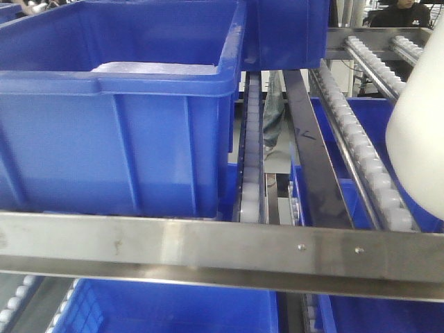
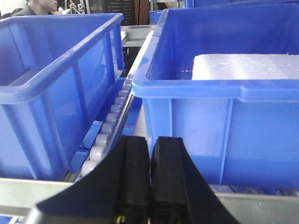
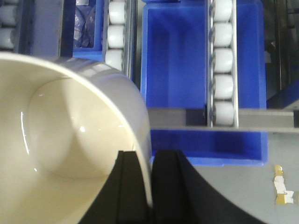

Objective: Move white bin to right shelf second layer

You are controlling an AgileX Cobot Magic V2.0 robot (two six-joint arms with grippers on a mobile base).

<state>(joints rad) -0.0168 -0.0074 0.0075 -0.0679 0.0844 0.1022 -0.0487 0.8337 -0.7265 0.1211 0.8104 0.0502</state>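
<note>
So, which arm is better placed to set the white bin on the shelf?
The right. Its hand already pinches the white bin by the wall, above the shelf rollers. The left hand is shut on nothing, facing a blue crate.

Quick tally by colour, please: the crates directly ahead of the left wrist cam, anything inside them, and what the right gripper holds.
Blue crates: 2
White slab, inside the right-hand crate: 1
Off-white bin, rim clamped by the right gripper: 1
Total: 4
</note>
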